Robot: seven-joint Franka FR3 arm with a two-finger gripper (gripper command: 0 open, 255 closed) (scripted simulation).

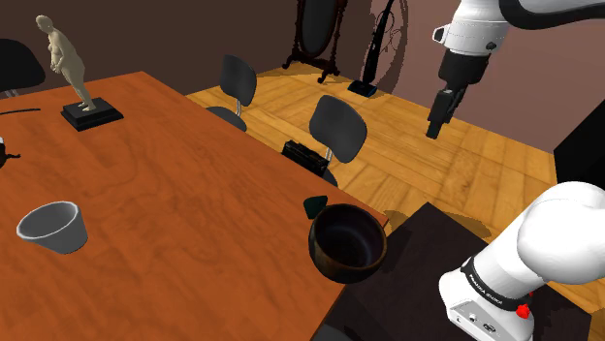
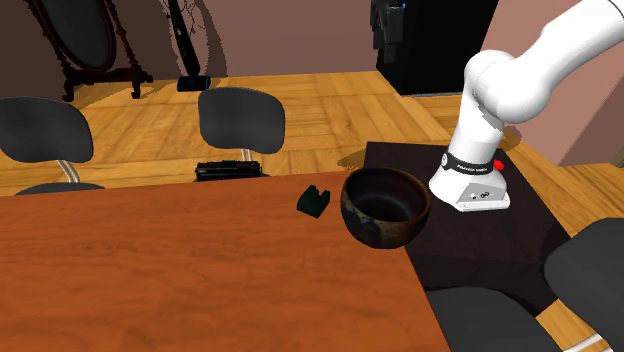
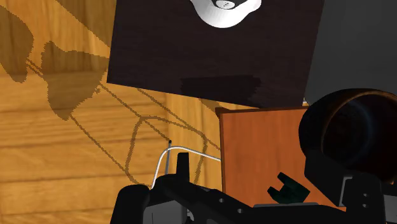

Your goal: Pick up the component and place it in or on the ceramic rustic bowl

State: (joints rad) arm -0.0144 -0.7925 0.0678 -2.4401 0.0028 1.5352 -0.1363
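One black hand (image 1: 435, 124) hangs high on the white arm, above the wooden floor (image 1: 485, 165) and well apart from everything on the table; whether it is wide or narrow, I cannot tell. Far below the hand, off to the shoulder view's left of it, the small green piece (image 1: 315, 205) (image 2: 314, 201) (image 3: 286, 189) lies on the reddish-brown table (image 1: 175, 194), close to the table's edge. Just beside the piece, with a slim gap between them in the second exterior view, the dark bowl (image 1: 330, 260) (image 2: 385, 228) (image 3: 353, 127) sits upright at the table's corner. A black chair (image 1: 336, 131) stands beyond the table's edge, lower than the hand. The black stand (image 1: 417, 262) lies beneath the hand, next to the bowl. Much farther from the hand, a grey cup (image 1: 53, 228) and a pale statue (image 1: 68, 63) rest on the table.
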